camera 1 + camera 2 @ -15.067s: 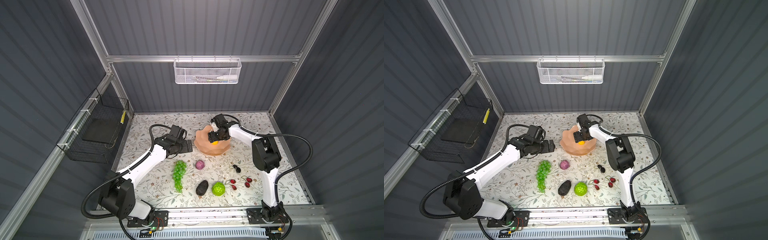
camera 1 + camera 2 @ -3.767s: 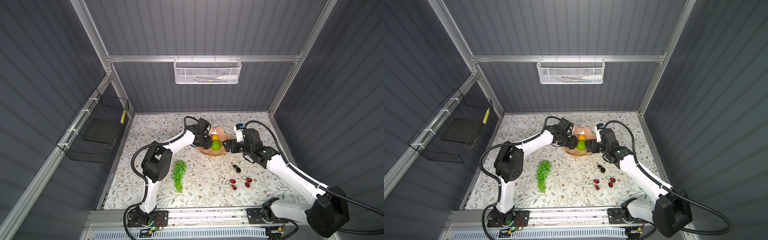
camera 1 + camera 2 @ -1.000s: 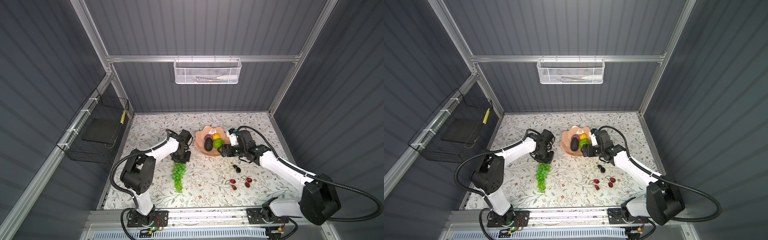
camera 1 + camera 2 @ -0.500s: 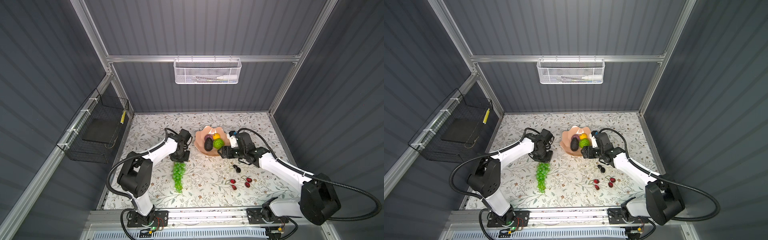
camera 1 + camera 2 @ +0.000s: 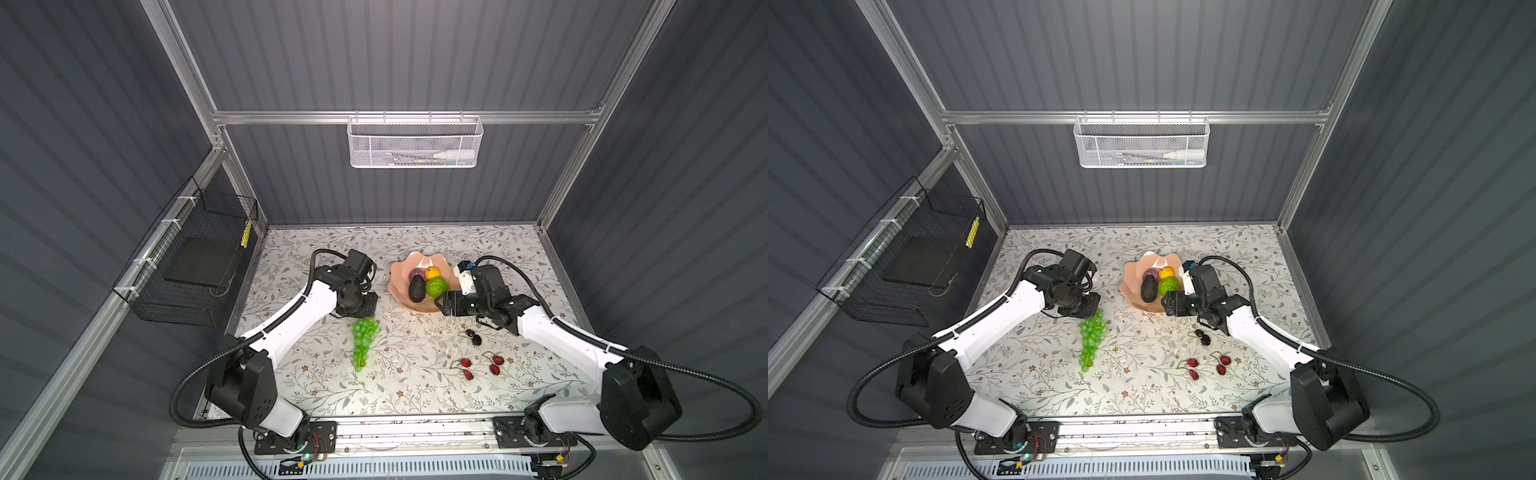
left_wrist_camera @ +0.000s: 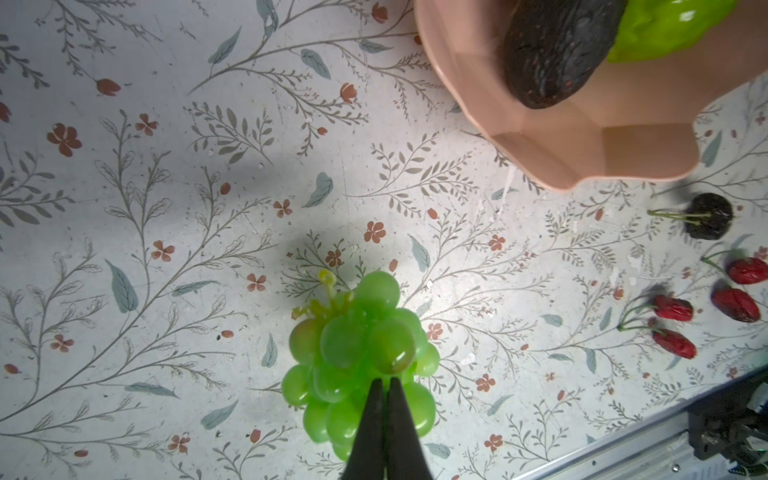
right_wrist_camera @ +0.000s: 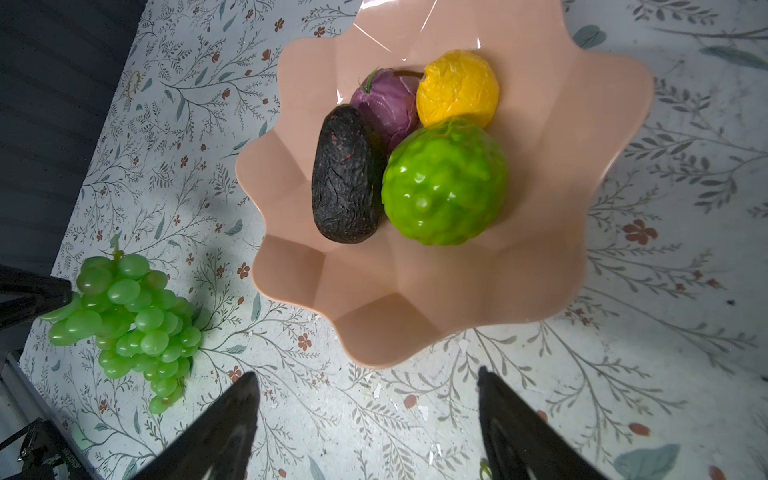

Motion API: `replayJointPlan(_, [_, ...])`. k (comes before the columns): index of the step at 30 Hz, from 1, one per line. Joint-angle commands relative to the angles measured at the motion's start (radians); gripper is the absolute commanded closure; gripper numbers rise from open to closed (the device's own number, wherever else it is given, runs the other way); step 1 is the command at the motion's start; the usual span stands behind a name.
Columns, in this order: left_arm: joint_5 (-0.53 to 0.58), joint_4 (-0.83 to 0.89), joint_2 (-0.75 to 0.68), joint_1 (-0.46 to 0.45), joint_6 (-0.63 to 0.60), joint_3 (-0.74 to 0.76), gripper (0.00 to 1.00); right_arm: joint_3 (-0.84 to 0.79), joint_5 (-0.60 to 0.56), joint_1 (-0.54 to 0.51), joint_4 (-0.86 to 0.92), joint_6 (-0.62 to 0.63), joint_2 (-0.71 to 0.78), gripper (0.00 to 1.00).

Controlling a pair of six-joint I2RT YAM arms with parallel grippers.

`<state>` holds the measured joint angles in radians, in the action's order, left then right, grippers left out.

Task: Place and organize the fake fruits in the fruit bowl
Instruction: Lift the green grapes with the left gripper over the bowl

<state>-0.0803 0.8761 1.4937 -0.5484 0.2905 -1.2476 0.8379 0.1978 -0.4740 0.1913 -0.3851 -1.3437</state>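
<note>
- Step in hand: pick-up of the green grape bunch (image 5: 363,340), the largest of the fake fruits left outside the fruit bowl (image 5: 398,286); the bunch is near the middle of the table (image 5: 415,395), on the left-edge side of the bowl and apart from it.
- State of the left gripper (image 6: 385,380): fingers (image 6: 374,419) pressed together, tips buried in the wide end of the bunch; the bunch already gripped and being lifted.
- State of the right gripper (image 7: 365,374): fingers (image 7: 232,415) spread wide, grasping nothing, just beside the bowl's near rim.
- In the bowl, crowded together: dark avocado (image 7: 347,178); lime-green ball (image 7: 444,183); purple fruit (image 7: 386,99); yellow fruit (image 7: 457,87).
- On the table toward the near right corner: dark cherries (image 5: 473,337); red cherries (image 5: 482,365).
- Next move, as judged: the rest of the lift, a carry over the scalloped rim, a release into the bare near part of the bowl; a limp bunch may swing or slip; the cherries then call for a grip on thin stems.
- Hard to make out: whether a stalk is caught between the left fingers, the grapes hiding it; the bowl is cut off in the left wrist view; the right gripper covers part of the bowl's near rim in both top views.
</note>
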Motion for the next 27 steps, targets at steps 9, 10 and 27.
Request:
replayJointPlan(9, [-0.211, -0.035, -0.092, -0.002, 0.023, -0.112, 1.0, 0.017, -0.034, -0.004, 0.011, 0.025, 0.062, 0.17])
replayJointPlan(10, [-0.218, -0.038, -0.082, -0.002, 0.032, -0.143, 1.0, 0.019, -0.038, -0.004, 0.012, 0.029, 0.066, 0.17])
replayJointPlan(27, [-0.506, -0.235, 0.301, -0.058, 0.094, -0.617, 1.0, 0.01, -0.08, 0.039, 0.005, 0.052, 0.143, 0.17])
